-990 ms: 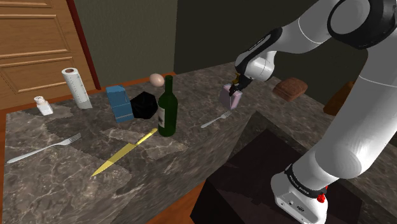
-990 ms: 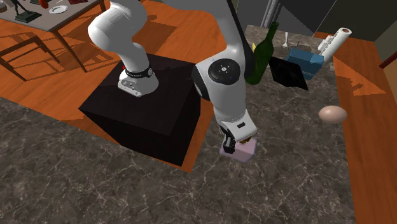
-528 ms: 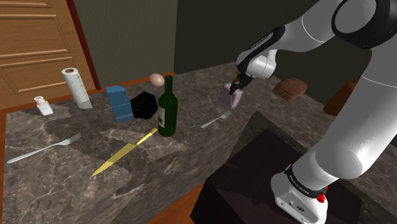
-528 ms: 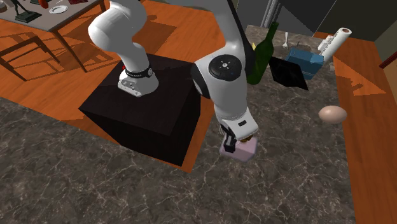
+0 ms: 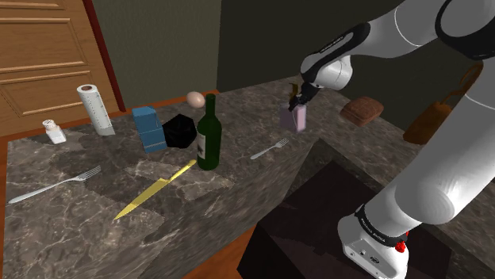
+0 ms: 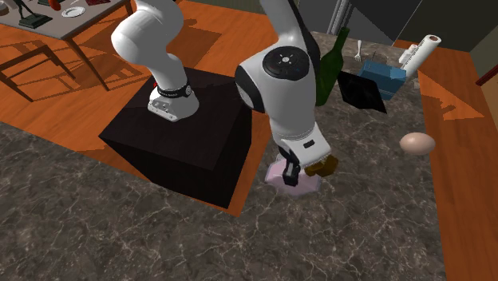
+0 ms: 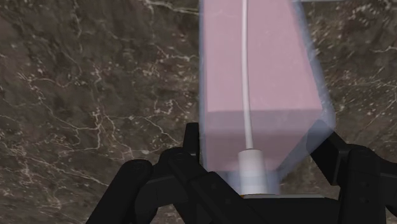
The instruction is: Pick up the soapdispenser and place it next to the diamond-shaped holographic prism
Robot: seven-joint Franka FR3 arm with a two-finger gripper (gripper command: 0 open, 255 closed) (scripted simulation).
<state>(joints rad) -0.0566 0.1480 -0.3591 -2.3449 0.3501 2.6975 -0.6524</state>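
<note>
The soap dispenser (image 7: 257, 83) is a pink rectangular block in a clear, bluish casing, with a white tube down its middle and a pale round collar at the top. It hangs from the all-black two-finger gripper (image 7: 261, 145), whose fingers (image 7: 191, 143) are closed on its two opposite flat sides just below the collar. In the shoulder view the dispenser (image 5: 295, 119) looks to be clear of the dark veined marble worktop (image 5: 71, 230), under the gripper (image 5: 298, 101).

I judge the casing stiff and smooth, so it will not yield to the squeeze but could slide between the fingers. It is probably of middling weight if the pink fill is liquid. The hold is high, with most of the body below it, so the block may swing or pivot under a quick move. The flat sides are the right place to hold it. The collar and tube are not.

In the shoulder view a silver fork (image 5: 270, 148) lies on the worktop at about 7 o'clock of the dispenser, and a brown loaf (image 5: 362, 109) sits at its 3 o'clock.

The diamond-shaped prism (image 5: 179, 131), drawn as a black faceted block, is well apart at about 9 o'clock of the dispenser. It is crowded. A tall green glass bottle (image 5: 208, 135) stands near it at 4 o'clock, a blue box (image 5: 147, 128) sits just beside it at 9 o'clock, and a brown egg (image 5: 195, 99) lies at 1 o'clock. I judge that setting the dispenser down there calls for a path around the bottle.
</note>
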